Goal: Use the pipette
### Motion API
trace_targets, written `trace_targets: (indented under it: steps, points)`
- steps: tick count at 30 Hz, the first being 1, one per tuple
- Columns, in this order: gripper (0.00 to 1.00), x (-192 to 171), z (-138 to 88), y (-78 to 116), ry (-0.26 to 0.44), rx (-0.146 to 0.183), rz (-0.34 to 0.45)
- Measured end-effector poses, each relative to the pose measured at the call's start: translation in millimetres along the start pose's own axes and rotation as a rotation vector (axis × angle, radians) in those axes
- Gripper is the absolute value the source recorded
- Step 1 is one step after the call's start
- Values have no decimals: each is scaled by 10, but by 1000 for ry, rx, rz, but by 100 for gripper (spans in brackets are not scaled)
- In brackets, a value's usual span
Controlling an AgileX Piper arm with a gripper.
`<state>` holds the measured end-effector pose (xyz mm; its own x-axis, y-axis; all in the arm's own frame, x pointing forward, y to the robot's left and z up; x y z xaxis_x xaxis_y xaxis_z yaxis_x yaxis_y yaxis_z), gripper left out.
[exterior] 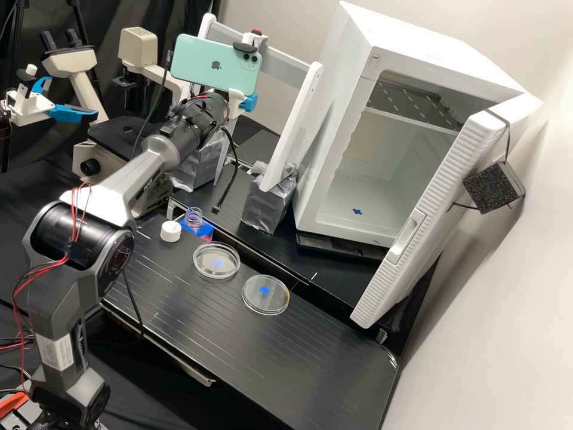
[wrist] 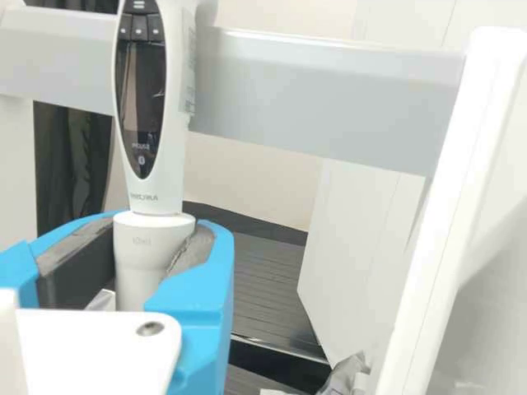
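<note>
The hand (exterior: 248, 102) is at the rail of the white stand, up behind the table (exterior: 191, 310), with a mint-green phone (exterior: 209, 63) in front of part of it in the high view. In the wrist view the hand (wrist: 155, 263) is closed around the pipette (wrist: 156, 111), parted only by the thickness of its lower body, just below the collar. The dark padding of both blue fingers touches it, one on either side. The pipette is close to upright, its display and buttons above the grip, in front of the grey crossbar (wrist: 329, 99). On the table are two round clear dishes (exterior: 216, 272), near an open bottle (exterior: 193, 220) and a white cap (exterior: 171, 231).
</note>
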<state>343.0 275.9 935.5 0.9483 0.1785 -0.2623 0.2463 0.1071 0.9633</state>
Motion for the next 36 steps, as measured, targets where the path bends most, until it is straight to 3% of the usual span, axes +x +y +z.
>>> trace_targets:
  steps: [3,4,11,15,21,27,31,32,36]
  points:
    - [0,3,-40,-36,7,1,-9]
    - [100,10,-46,-50,7,-1,-12]
    - [100,59,-18,-79,-12,7,-6]
    - [100,64,-12,-74,-16,-8,2]
    - [100,93,56,-128,-15,8,30]
    - [100,-105,166,-262,8,33,64]
    - [100,-432,261,-311,26,51,175]
    - [100,-527,320,-334,23,40,229]
    - [100,-888,483,-380,40,63,446]
